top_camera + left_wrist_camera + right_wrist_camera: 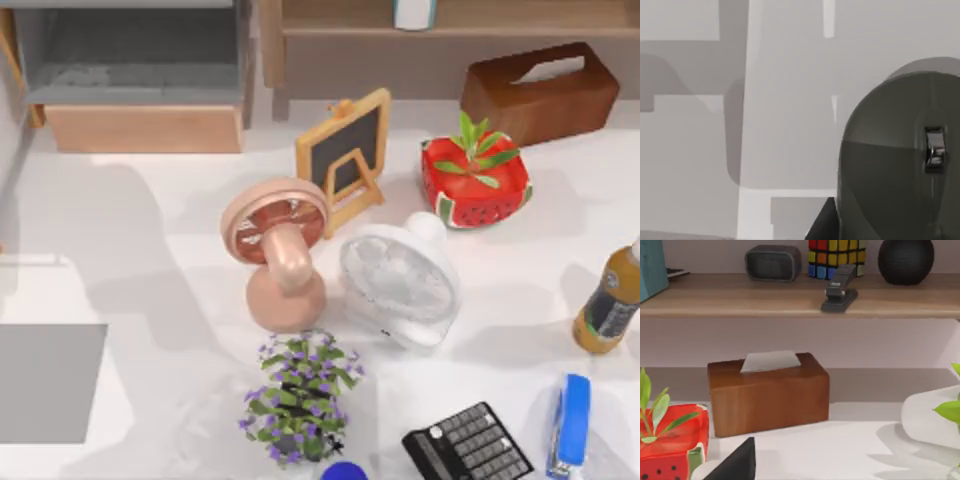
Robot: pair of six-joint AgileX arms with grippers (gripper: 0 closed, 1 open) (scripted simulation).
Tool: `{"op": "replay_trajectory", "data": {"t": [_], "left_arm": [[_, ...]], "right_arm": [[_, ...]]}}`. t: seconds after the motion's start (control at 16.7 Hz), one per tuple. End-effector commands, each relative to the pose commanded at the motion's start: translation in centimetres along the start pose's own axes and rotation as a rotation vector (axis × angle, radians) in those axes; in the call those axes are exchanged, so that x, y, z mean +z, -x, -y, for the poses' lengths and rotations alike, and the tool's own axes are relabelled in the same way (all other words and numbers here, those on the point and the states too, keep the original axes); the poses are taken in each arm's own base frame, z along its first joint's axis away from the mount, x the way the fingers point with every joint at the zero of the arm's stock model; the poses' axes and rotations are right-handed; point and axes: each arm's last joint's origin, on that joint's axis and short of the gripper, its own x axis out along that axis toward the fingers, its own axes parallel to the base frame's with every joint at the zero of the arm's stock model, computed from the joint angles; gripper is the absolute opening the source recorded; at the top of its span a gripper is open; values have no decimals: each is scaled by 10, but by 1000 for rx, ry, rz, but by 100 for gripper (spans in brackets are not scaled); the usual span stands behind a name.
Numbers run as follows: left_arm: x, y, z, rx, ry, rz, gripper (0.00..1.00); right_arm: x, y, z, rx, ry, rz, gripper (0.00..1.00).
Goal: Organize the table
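The white table (150, 230) holds many things. A pink fan (278, 255) and a white fan (400, 280) lie in the middle, close together. Behind them stand a small chalkboard (348, 155), a watermelon pot (475, 180) and a brown tissue box (540, 92). Near the front are a purple plant (298, 398), a calculator (468, 445), a blue stapler (570, 425) and a bottle (610, 305). A grey pad (48, 382) lies at the left.

Open worktop (150, 260) lies along the left side; the pink fan (277, 252), white fan (400, 278) and flowerpot (298, 398) crowd the middle.
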Motion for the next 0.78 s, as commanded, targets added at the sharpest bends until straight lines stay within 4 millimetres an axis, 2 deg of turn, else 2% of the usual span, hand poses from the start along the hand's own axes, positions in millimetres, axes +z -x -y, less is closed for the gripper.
{"op": "replay_trajectory", "data": {"t": [0.36, 0.54, 0.78], "left_arm": [[-13, 61, 6, 28, 41, 88, 0], [-24, 99, 24, 42, 36, 160, 0], [-48, 142, 57, 44, 8, 254, 0]], "right_arm": [[0, 0, 0, 0, 0, 0, 100], [0, 0, 0, 0, 0, 0, 100], [0, 0, 0, 0, 0, 0, 100]]}}
